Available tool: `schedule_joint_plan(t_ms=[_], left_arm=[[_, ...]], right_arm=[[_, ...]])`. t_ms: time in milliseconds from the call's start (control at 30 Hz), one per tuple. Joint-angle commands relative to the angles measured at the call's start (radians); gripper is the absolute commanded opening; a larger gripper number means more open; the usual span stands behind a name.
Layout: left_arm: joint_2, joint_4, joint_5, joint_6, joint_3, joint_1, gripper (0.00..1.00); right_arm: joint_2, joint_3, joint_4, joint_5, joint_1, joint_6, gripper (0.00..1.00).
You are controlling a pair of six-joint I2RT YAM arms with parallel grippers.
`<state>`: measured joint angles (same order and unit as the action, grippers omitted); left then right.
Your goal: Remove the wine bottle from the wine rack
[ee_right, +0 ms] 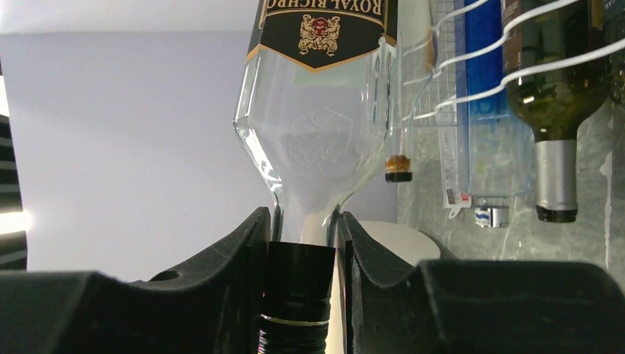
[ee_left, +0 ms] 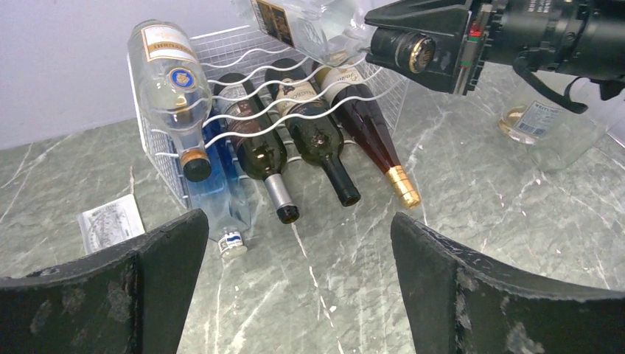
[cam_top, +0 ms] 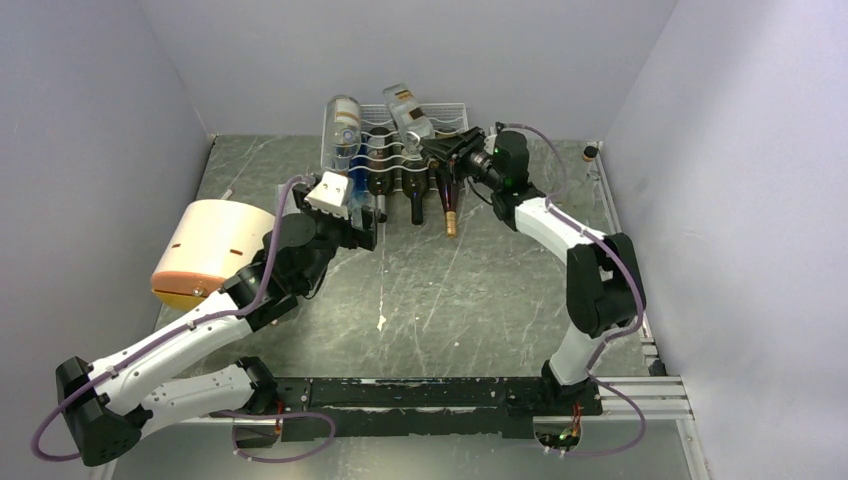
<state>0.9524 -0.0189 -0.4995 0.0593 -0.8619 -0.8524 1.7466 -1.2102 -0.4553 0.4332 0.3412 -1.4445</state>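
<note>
Currently, right gripper: pinching neck of black-capped clear glass wine bottle.
Left gripper: fingers spread wide.

A cream drum and a paper slip lie on the marble table

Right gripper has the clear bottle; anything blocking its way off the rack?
Nothing visible: the clear bottle is held above the wine rack, neck in the right gripper. The left gripper stands open, further left.

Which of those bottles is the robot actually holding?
The clear bottle with the black-and-gold label, above the wine rack: the right gripper is shut on its black-capped neck. The others lie untouched.
</note>
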Motion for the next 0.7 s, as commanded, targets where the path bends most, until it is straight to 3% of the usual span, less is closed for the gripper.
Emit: schedule_joint_plan(t_ms=[0, 200, 433, 667], left_arm=[[0.004, -0.036, 0.041, -0.019, -0.003, 0.006, 0.96], [-0.02, -0.089, 0.117, -0.058, 0.029, 0.007, 1.0], [0.014, -0.125, 0.308, -0.157, 0.036, 0.007, 0.99], [0.043, -0.149, 0.436, -0.227, 0.06, 0.005, 1.0]], right_arm=[[-0.137, 0.022, -0.169, 0.051, -0.013, 0.015, 0.0], [-0.26, 0.126, -0.088, 0.091, -0.012, 0.023, 0.0], [-0.395, 0.245, 0.045, 0.161, -0.012, 0.026, 0.0], [-0.505, 0.325, 0.247, 0.247, -0.015, 0.084, 0.0]])
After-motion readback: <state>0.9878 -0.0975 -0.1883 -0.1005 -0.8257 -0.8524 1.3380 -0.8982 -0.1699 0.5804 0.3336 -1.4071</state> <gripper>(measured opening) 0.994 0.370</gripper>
